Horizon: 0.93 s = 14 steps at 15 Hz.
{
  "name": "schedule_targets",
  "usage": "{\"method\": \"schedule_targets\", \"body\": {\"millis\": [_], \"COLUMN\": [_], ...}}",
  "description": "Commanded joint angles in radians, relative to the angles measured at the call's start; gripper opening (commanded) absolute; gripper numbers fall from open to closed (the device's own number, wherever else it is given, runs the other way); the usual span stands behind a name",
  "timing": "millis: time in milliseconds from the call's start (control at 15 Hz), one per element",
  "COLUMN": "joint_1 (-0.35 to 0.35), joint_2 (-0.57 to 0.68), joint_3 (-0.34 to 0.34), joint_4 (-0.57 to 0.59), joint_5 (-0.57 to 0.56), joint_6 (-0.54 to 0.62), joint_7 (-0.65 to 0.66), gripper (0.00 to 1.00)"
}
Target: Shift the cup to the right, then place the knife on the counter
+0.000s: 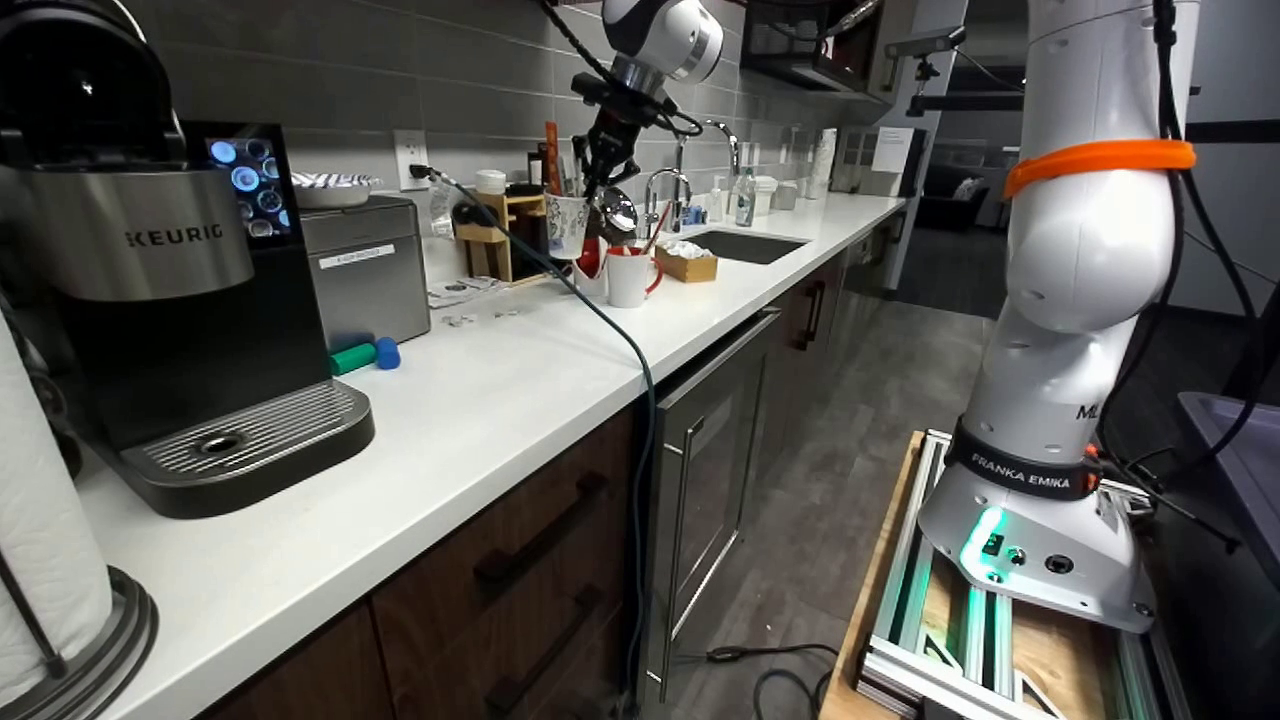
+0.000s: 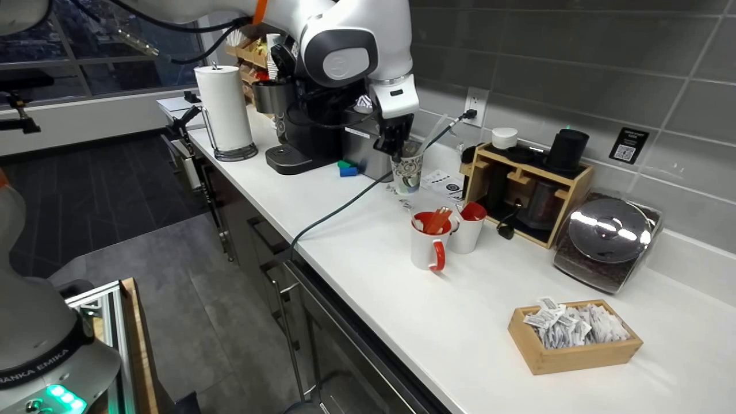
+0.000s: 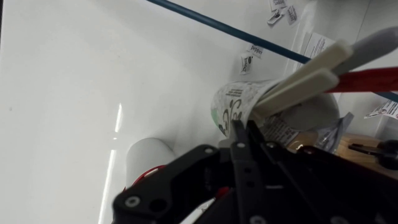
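The cup (image 3: 231, 99), a whitish paper tumbler with a dark swirl pattern, is pinched at its rim by my gripper (image 3: 244, 123). One finger is outside the wall and one inside. An exterior view shows the cup (image 1: 566, 222) with its base above the counter (image 1: 520, 370), seemingly off the surface; in the wrist view it leans. Cream handles (image 3: 298, 90), a pale grey handle (image 3: 371, 48) and a red handle (image 3: 370, 79) stick out of it. Which of the pale ones is the knife, I cannot tell.
Close by stand a white mug (image 2: 424, 250) with a red handle and another red-lined cup (image 2: 464, 237). A cable (image 2: 339, 208) crosses the counter. The coffee machine (image 1: 200, 230), wooden organizer (image 2: 535, 171), packet box (image 2: 575, 361) and sink (image 1: 745, 246) are further along.
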Motion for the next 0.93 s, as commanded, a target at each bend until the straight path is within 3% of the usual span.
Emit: {"method": "schedule_targets", "body": {"millis": [0, 200, 533, 867], "joint_1": [0.028, 0.032, 0.01, 0.026], "joint_2": [0.02, 0.071, 0.184, 0.273], "joint_3": [-0.005, -0.007, -0.002, -0.023], "joint_4": [0.001, 0.053, 0.184, 0.272], "joint_5": [0.003, 0.012, 0.053, 0.024], "joint_6": [0.071, 0.12, -0.007, -0.004], "joint_7": [0.036, 0.049, 0.066, 0.17], "gripper": [0.01, 0.01, 0.01, 0.01]}}
